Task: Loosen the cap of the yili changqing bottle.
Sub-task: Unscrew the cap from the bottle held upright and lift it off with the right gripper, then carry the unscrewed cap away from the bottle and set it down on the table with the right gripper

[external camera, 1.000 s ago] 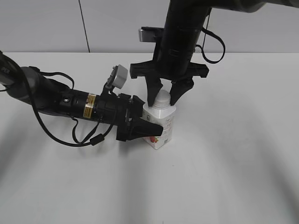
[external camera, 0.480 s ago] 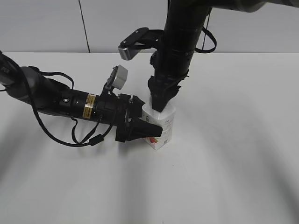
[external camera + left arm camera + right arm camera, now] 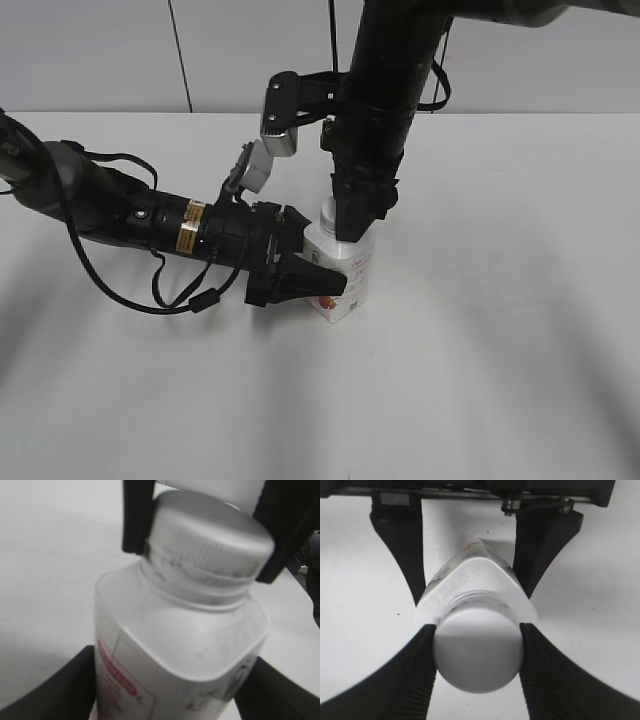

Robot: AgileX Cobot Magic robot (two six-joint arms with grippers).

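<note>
On a white table (image 3: pixel 500 350), the left gripper (image 3: pixel 318 283) clamps the body of the upright yili changqing bottle (image 3: pixel 345 275) from the left while the right gripper (image 3: pixel 477 655), reaching down from above, pinches its cap (image 3: pixel 477 655).

Even, bright overhead light throws only soft grey shadows on the bench (image 3: pixel 500 380), while the left wrist view is blurred, the cap (image 3: pixel 210 535) and nearby bottle (image 3: pixel 180 665) soft-edged.
</note>
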